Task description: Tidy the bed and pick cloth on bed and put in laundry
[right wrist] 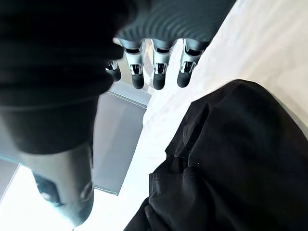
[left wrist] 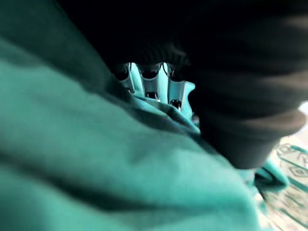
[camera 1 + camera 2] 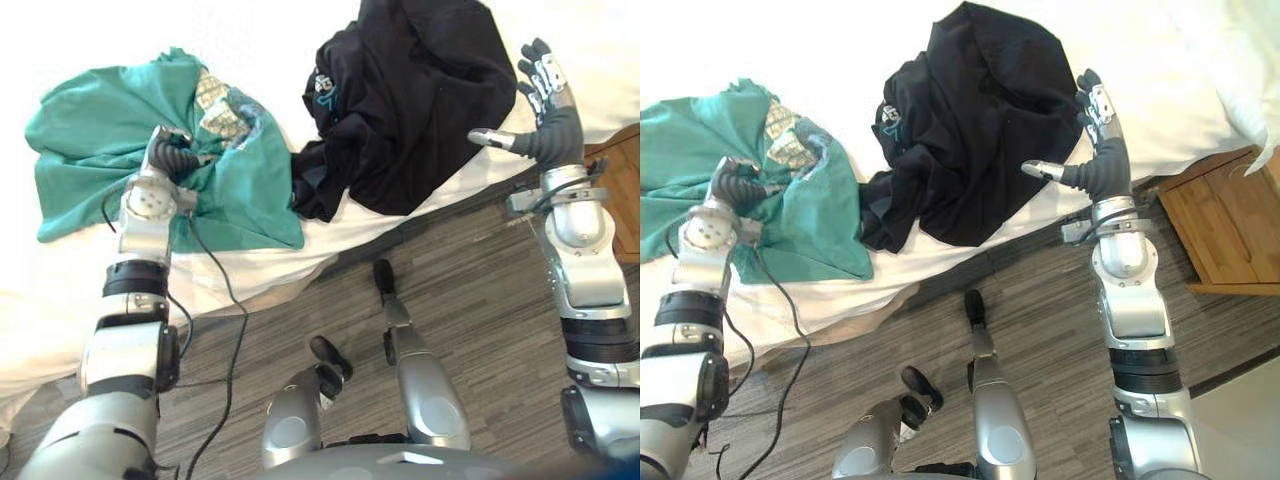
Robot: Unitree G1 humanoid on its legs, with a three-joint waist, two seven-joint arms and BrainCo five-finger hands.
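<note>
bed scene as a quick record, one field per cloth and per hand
green cloth: crumpled on the bed, on the robot's left
black cloth: heaped on the bed, reaching its near edge
left hand: down on the green cloth, grip unclear
right hand: open, fingers straight, beside the black cloth, holding nothing
bedside cabinet: wooden, on the floor to the robot's right

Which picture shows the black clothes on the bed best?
The right eye view: the whole black garment lies on the bed. The left eye view cuts off its top. The right wrist view catches part of it close up. The left wrist view shows teal cloth.
</note>
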